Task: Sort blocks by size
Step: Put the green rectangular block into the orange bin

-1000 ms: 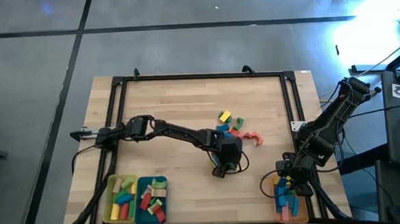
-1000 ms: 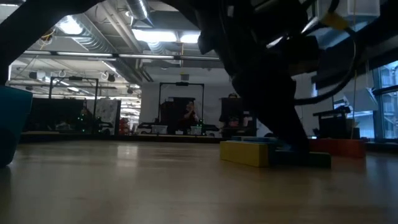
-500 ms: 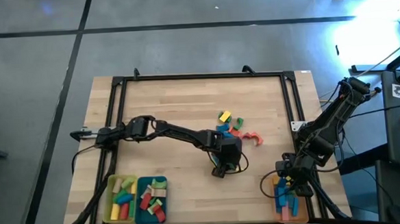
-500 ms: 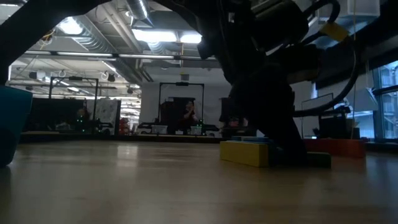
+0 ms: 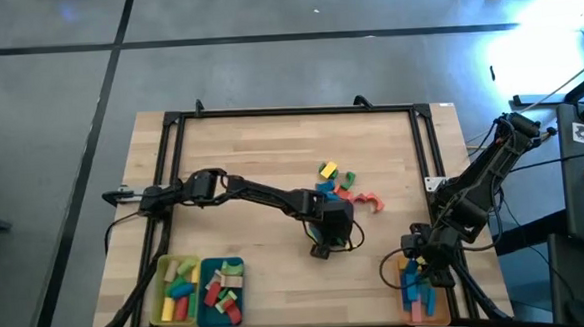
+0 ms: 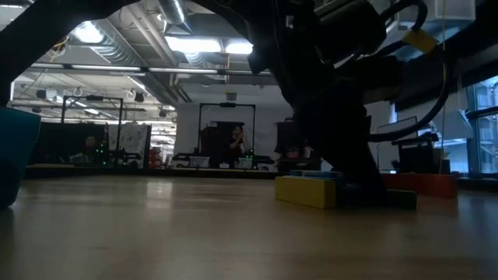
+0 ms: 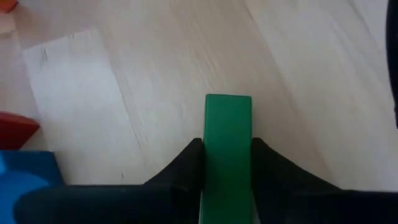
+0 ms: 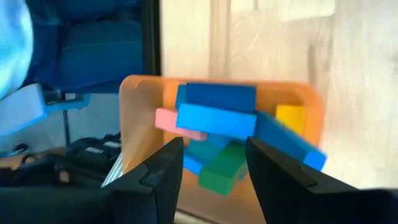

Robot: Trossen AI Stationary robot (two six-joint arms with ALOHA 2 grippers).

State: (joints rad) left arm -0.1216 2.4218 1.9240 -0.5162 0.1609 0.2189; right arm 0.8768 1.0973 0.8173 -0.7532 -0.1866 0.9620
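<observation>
Reaching across the desk [image 5: 231, 152] from its 9 o'clock edge, the left arm is being shown with the left hand [image 7: 227, 163] low over the wood near the middle. In the left wrist view its two dark fingers [image 7: 186, 168] are being pressed against the long sides of a green block [image 7: 228, 137], which is being pinched between them with its far end sticking out past the tips. From above, the left hand [image 5: 321, 248] is being seen at about 6 o'clock of a small cluster of loose blocks [image 5: 338, 184], where yellow, blue, green, red and pink pieces are lying close together. In the low view a yellow block [image 6: 305, 190] is lying flat on the wood just beside the dark bulk of the arm.

At the desk's 4 o'clock corner the right hand [image 5: 417, 259] is being held above an orange tray [image 8: 140, 99]. In the right wrist view its fingers [image 8: 163, 171] are being kept spread apart with nothing between them, and sorted blocks [image 8: 217, 118] in blue, pink, yellow and green are lying piled in that tray.

At the 7 o'clock corner a yellow tray [image 5: 159, 291] and a teal tray [image 5: 206, 278] are sitting side by side, each holding more blocks.
</observation>
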